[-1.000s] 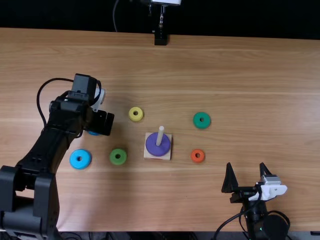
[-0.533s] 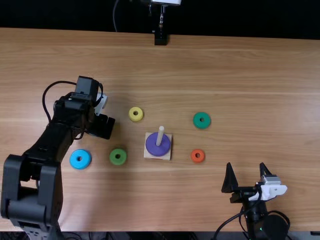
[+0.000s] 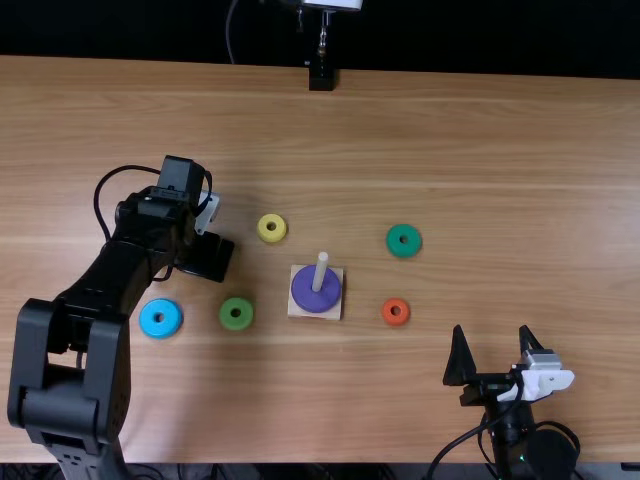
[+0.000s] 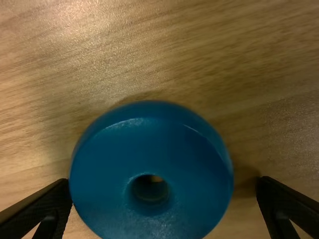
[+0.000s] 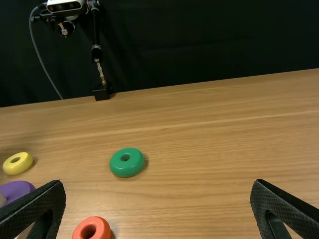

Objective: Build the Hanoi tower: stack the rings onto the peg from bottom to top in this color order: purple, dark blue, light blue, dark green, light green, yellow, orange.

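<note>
Purple is already on: in the top view the purple ring (image 3: pixel 316 298) sits round the peg (image 3: pixel 321 267) on its wooden base (image 3: pixel 295 310). The left gripper (image 3: pixel 207 257) has just shifted slightly right and nearer, covering the sliver of blue that peeked out beside it. That looks like lining up for the dark blue ring, the next layer. The light blue ring (image 3: pixel 161 318) and light green ring (image 3: pixel 236 314) lie nearer, the yellow ring (image 3: pixel 272 228) farther off; the dark green ring (image 3: pixel 404 240) and orange ring (image 3: pixel 396 311) are right of the peg. The right gripper (image 3: pixel 491 330) waits at near right, its fingers spread. The left wrist's housing blocks the grasp from above.

In the left wrist view, the dark blue ring (image 4: pixel 149 199) lies between parted fingers. One finger is at its rim, touching or nearly so; the other stands clear, so it isn't pinched. The ring's edge is cut off, and I can't tell how high the fingertips are above the wood.

In the right wrist view the fingers are wide apart with nothing between them in their grip. The purple ring is partly hidden behind one finger, and the orange ring is cropped.
</note>
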